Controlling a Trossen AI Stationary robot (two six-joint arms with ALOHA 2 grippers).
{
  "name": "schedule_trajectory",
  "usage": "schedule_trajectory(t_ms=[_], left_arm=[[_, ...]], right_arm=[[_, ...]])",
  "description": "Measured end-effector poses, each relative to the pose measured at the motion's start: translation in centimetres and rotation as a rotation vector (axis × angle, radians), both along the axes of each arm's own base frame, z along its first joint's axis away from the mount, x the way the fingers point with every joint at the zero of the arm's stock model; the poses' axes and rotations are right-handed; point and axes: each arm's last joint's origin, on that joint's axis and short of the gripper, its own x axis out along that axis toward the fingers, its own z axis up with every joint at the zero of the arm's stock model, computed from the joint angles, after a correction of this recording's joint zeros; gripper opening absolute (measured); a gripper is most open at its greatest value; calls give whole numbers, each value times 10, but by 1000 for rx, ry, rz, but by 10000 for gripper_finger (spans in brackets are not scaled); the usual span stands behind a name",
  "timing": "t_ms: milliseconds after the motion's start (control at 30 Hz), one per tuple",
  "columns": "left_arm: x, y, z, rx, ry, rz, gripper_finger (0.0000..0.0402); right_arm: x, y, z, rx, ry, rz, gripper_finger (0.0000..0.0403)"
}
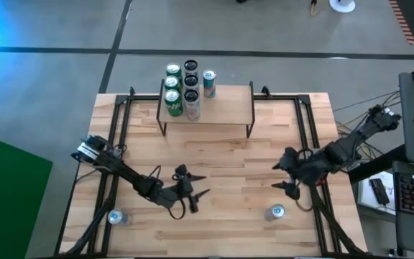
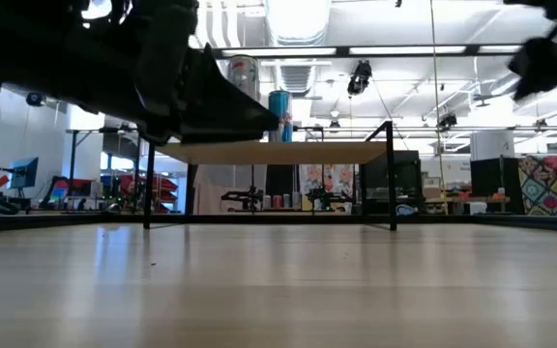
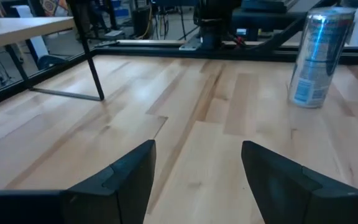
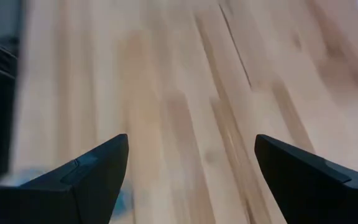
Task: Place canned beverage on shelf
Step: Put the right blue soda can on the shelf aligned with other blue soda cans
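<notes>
Shelf [image 1: 221, 108] right half bare; cans [image 1: 184, 90] crowd its left edge.

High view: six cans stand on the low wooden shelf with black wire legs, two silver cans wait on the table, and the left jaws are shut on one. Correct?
Two errors: the left gripper holds nothing. The left wrist view shows its jaws open over bare table, the silver can standing apart ahead. The shelf holds seven cans, not six; the second can is right.
</notes>
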Motion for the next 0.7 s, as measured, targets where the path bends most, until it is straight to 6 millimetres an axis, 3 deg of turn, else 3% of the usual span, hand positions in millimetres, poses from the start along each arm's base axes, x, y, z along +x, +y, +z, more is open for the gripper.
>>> schedule_trajectory(t_ms=[333, 567, 700], left_arm=[[20, -12, -4, -13, -1, -36, 224], [30, -25, -3, -13, 21, -53, 224], [28, -30, -3, 0, 40, -18, 224]], right_arm=[[-13, 19, -32, -138, 416, -192, 315], [-14, 53, -66, -125, 656, -120, 291], [-17, 73, -81, -114, 709, -68, 278]])
